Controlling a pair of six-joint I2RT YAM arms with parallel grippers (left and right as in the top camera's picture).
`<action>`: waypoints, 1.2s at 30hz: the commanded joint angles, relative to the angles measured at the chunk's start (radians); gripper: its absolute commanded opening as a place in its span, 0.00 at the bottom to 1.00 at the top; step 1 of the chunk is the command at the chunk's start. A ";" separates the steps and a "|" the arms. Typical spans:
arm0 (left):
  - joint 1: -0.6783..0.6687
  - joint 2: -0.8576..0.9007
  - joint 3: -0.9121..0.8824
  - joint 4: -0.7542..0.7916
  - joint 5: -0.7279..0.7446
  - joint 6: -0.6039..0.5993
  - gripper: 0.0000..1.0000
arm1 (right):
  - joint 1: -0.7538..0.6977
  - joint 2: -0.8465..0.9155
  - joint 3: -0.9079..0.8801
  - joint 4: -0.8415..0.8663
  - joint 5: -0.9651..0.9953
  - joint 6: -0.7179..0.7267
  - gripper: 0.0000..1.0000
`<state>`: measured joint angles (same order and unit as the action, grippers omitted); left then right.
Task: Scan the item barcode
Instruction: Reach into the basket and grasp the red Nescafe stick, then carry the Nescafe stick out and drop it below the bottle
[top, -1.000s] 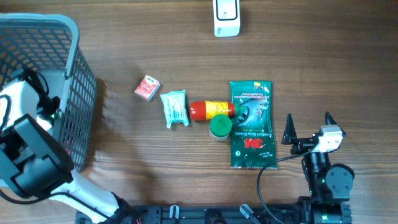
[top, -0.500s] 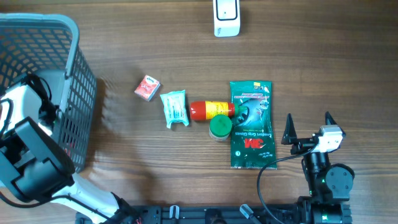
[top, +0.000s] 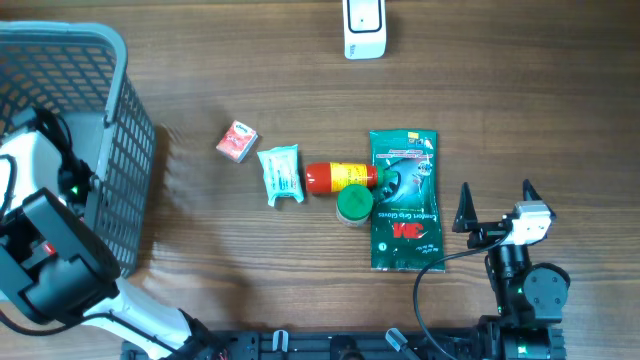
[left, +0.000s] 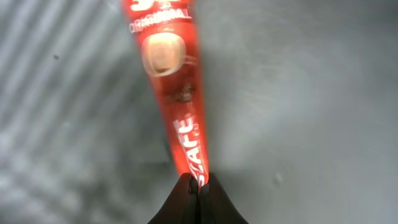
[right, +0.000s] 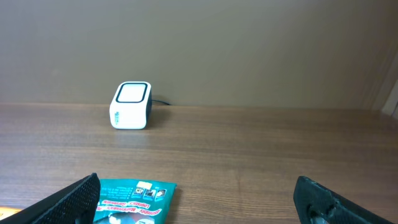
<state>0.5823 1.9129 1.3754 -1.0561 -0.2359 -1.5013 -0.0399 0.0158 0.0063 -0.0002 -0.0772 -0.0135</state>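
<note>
The left gripper (left: 198, 184) is pinched tight on the thin end of a red packet (left: 176, 93) — its two fingers meet on the wrapper with no gap; the packet lies on the grey floor inside the basket (top: 122, 150); I think the grip is on the edge so the flat packet can be lifted out and turned to show its barcode, which is not in sight; the scanner (top: 363, 28) stands far off at the back of the table (top: 250, 270); the tall basket wall is in the way, so the packet likely has to go up and over it; the right gripper (top: 496, 196) is spread wide and holds nothing — it sits near the front, facing the scanner; on the table lie a small red box (top: 237, 141), a white pack (top: 281, 175), a red bottle (top: 340, 177), a green lid (top: 354, 204) and a green bag (top: 403, 200), close together; a high path would miss them
</note>
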 joint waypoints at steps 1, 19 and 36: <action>0.004 -0.066 0.167 -0.090 -0.019 0.115 0.04 | 0.003 -0.002 -0.001 0.002 0.013 -0.010 1.00; -0.140 -0.680 0.248 -0.174 0.101 0.203 0.04 | 0.003 -0.002 -0.001 0.002 0.013 -0.010 1.00; -1.310 -0.649 -0.126 -0.270 -0.158 -0.296 0.04 | 0.003 -0.002 -0.001 0.002 0.013 -0.010 1.00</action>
<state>-0.5816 1.2026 1.3708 -1.3602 -0.3187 -1.5349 -0.0399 0.0158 0.0063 -0.0002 -0.0772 -0.0135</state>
